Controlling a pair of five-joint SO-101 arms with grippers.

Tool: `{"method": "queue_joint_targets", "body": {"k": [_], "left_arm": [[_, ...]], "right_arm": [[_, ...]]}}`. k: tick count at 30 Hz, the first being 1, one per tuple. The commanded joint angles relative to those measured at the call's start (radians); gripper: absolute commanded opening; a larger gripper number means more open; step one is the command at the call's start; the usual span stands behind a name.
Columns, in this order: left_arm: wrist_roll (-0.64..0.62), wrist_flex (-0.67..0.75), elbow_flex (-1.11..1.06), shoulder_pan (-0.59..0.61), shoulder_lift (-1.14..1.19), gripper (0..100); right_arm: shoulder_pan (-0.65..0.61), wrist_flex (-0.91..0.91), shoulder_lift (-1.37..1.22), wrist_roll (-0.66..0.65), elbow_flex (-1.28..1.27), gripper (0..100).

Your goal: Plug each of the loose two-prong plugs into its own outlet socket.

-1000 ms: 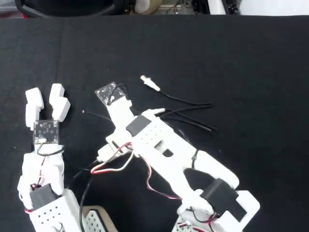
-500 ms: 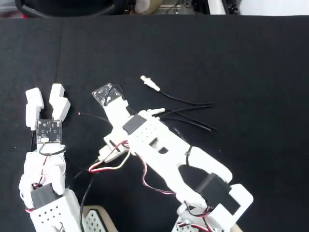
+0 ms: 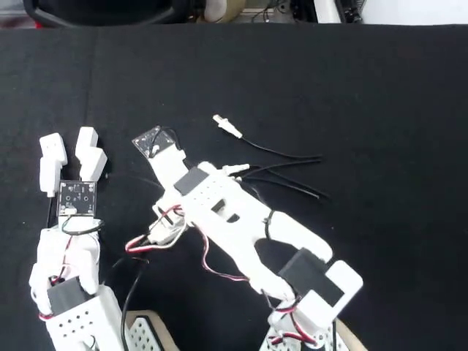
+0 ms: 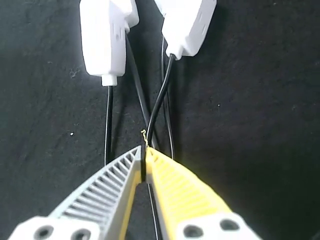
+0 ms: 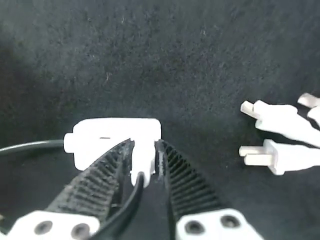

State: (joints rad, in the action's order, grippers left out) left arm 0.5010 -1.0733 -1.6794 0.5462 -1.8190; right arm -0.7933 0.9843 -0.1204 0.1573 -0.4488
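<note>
Right gripper [image 5: 144, 148], clamped on 1 plug [image 5: 112, 134], swung closer to the sockets [image 4: 105, 35]; left gripper [image 4: 145, 156] pinches a socket cord [image 4: 158, 107] shut. Release likely next.

high view: fixed above the tabletop [image 3: 365, 88], looking down and a little toward its far edge. It stands far enough off to take in both arms, which enter over the near edge.
left wrist view: on the left arm, looking along the left gripper [image 4: 144, 152] down at the tabletop from very near. A black cord [image 4: 157, 105] is pinched at the tips.
right wrist view: on the right arm, looking along the right gripper [image 5: 144, 147] from equally near. The tips are clamped on a white connector [image 5: 115, 134].
shared: the high and left wrist views both take in the white sockets [image 3: 86, 139] near the tabletop's left edge.
</note>
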Motion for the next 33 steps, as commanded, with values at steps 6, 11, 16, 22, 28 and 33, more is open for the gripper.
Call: {"method": "queue_joint_targets", "body": {"k": [6, 11, 16, 22, 28, 33], "left_arm": [[0.023, 0.018, -0.019, -0.013, -0.003, 3], [0.025, 0.018, -0.019, -0.013, -0.003, 3], [0.025, 0.018, -0.019, -0.013, -0.003, 3], [0.025, 0.012, -0.019, -0.054, -0.002, 3], [0.025, 0.012, -0.019, -0.059, -0.002, 3], [0.025, 0.012, -0.019, -0.061, -0.002, 3]], "right_arm": [[0.181, 0.213, 0.087, -0.123, -0.068, 1.1], [0.362, 0.252, 0.194, -0.203, -0.179, 1.1], [0.617, 0.278, 0.352, -0.356, -0.278, 1.1], [1.056, 0.227, 0.453, -0.689, -0.343, 1.1], [1.475, -0.055, 0.378, -0.954, -0.338, 1.1], [1.677, -0.334, 0.217, -1.034, -0.248, 1.1]]}}
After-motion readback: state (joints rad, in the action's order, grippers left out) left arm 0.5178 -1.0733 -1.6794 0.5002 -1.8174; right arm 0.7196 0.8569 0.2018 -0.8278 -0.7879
